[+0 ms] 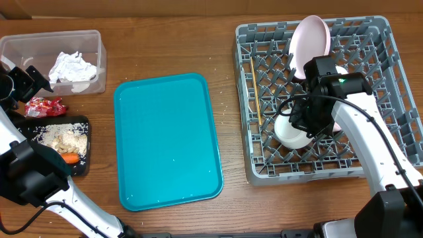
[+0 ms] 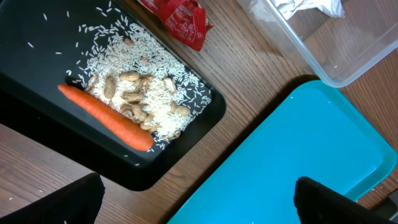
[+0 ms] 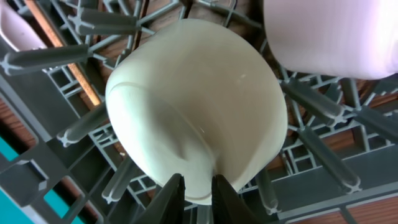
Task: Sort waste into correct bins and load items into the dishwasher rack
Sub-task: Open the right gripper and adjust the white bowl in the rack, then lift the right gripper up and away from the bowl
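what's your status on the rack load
Left claw open, empty. Right claw part open at white bowl rim among rack pegs. Nothing seen in the way.

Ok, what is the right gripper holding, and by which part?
The right gripper holds nothing yet, part open at the white bowl's rim in the dishwasher rack; left gripper holds nothing.

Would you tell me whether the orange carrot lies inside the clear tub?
No, the carrot lies in the black tray beside rice and peanuts.

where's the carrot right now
Overhead, far left: the carrot lies in the black tray beside the food scraps, left of the teal tray.
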Motion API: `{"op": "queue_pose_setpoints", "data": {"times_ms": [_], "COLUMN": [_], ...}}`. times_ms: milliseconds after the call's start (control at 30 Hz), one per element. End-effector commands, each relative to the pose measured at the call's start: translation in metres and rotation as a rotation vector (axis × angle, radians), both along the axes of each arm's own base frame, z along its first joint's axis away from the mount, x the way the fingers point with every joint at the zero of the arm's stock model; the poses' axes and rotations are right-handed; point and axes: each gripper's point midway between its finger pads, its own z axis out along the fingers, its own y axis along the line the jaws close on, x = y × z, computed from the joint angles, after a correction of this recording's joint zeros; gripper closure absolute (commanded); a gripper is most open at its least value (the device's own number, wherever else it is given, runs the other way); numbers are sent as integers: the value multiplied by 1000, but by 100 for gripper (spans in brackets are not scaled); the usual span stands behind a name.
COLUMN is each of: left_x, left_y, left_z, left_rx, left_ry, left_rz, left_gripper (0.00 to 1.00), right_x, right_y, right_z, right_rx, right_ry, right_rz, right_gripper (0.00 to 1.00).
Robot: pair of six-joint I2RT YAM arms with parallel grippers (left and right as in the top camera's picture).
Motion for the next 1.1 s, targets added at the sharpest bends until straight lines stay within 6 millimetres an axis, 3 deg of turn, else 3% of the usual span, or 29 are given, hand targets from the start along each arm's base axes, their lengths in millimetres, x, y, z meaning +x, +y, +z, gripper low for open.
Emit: {"op": "queue_pose_setpoints", "data": {"times_ms": [0, 167, 367, 500, 667, 933, 1067], "left_x": [0, 0, 0, 0, 0, 0, 0], "left_y": [-1, -1, -1, -1, -1, -1, -1], "left_z": [11, 11, 11, 11, 11, 11, 11], "left_rx": [25, 25, 25, 25, 25, 25, 25], "left_ry": [-22, -22, -22, -22, -22, -22, -22], "left_rz": [-27, -27, -27, -27, -27, -27, -27], "left_gripper": [0, 0, 0, 0, 0, 0, 0], "right_x": [-2, -10, -10, -6, 6, 3, 1], "right_y": [-12, -32, -30, -19, -6, -11, -25], "right_z": [-2, 1, 17, 26, 19, -11, -9], "right_rx": [-67, -162, -150, -91, -20, -55, -134], "right_ry": [6, 30, 33, 14, -16, 46, 52], "right_rz": [-31, -97, -96, -93, -30, -33, -73], "right_gripper": [82, 85, 93, 93, 77, 78, 83]}}
